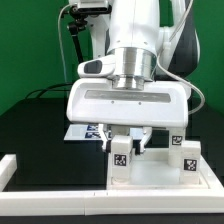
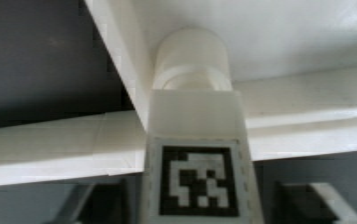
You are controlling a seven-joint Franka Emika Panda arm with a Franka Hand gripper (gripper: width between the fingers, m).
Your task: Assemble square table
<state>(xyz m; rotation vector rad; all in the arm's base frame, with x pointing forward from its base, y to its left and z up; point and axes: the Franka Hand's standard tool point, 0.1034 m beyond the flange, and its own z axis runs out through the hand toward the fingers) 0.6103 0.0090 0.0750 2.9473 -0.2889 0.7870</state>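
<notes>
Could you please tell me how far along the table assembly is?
Done, apparently: two legs stand upright on the tabletop at the exterior view's right. In hand: the hand seems open around a third leg at the tabletop. Left: seating it.

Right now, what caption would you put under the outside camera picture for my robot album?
A robot's gripper opens around a small tagged leg on the white tabletop, beside two other legs.
</notes>
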